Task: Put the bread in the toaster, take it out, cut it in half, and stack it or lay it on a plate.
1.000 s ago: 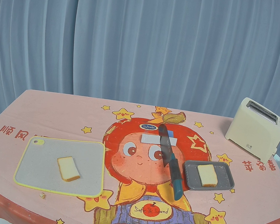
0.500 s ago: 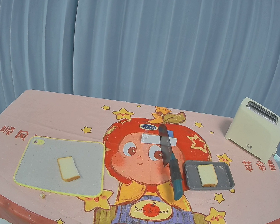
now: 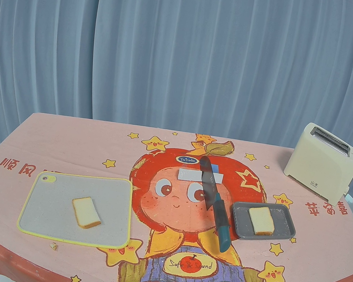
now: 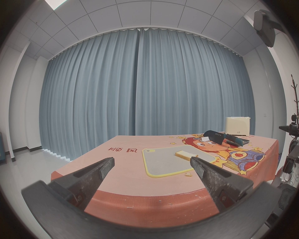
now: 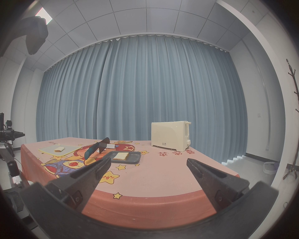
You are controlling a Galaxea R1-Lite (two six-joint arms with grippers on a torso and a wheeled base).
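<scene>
Two bread pieces lie on the bench (image 3: 72, 147); the left claw (image 4: 151, 162) and right claw (image 5: 149, 162) are spread wide and hold nothing.
The left bread (image 3: 86, 212) lies flat on the board (image 3: 47, 210). The right bread (image 3: 261, 220) lies flat in the gray plate (image 3: 286, 221). The knife (image 3: 215, 202) lies between board and plate, its blade over a small white block (image 3: 190, 175). The toaster (image 3: 322, 162) stands behind the plate at the far right. A crumb (image 3: 53, 246) sits just beside the board. Both claws hang off the near edge of the bench.
</scene>
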